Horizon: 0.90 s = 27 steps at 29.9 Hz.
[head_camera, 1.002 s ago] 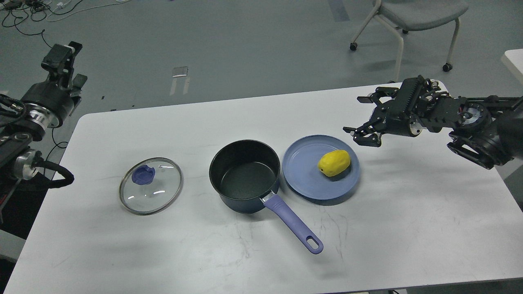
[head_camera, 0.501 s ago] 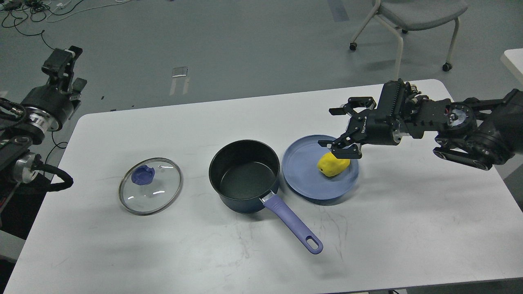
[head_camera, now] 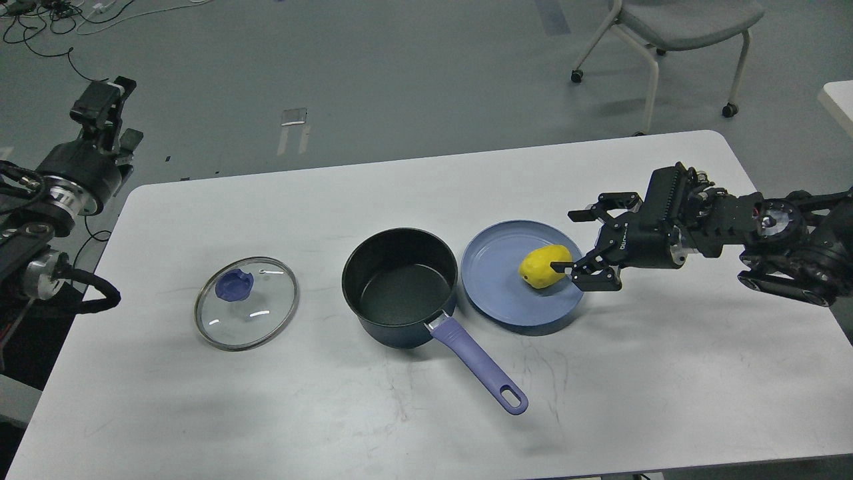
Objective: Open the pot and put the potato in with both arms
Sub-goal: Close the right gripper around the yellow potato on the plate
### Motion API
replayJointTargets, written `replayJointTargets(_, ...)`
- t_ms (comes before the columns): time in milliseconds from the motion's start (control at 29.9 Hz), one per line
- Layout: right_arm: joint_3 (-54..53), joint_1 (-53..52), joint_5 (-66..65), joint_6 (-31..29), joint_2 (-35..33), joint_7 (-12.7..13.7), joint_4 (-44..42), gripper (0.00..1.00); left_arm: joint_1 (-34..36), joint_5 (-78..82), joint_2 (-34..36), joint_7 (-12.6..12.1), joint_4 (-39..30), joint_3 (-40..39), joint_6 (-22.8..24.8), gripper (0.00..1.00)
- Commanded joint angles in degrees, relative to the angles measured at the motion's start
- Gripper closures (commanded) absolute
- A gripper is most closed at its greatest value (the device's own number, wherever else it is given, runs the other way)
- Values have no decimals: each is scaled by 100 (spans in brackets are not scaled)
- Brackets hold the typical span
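The dark pot (head_camera: 400,287) with a purple handle (head_camera: 480,363) stands open and empty at the table's middle. Its glass lid (head_camera: 246,303) with a blue knob lies flat on the table to the left. The yellow potato (head_camera: 545,265) lies on a blue plate (head_camera: 496,280) just right of the pot. My right gripper (head_camera: 578,243) is open, low at the plate's right rim. Its lower fingertip is at the potato's right side, touching or nearly so. My left gripper (head_camera: 103,103) is off the table at the far left, raised, too small and dark to read.
The white table (head_camera: 666,373) ends near my right arm on the right. A chair (head_camera: 673,27) stands on the floor beyond the far right corner. Cables (head_camera: 60,17) lie on the floor at top left.
My right gripper has come down and back to the right, from above the potato to the plate's right rim. The potato, pot and lid have not moved. The left arm has barely moved.
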<state>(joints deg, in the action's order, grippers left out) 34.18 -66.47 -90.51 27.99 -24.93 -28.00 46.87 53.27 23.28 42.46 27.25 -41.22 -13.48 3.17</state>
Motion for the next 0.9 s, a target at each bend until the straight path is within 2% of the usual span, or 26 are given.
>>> replayJointTargets(0,10,29,7,1,50,0,-73,5,-36,1,17,0,0,3,-1,2)
replayJointTargets(401,1,301,42,1,743,0,-916,5,-89,10,105,26,9,-5,-9,2)
replayJointTargets(868,45,380,59,1,770,0,-969,5,-124,19,105,26,26,-5,-1,2)
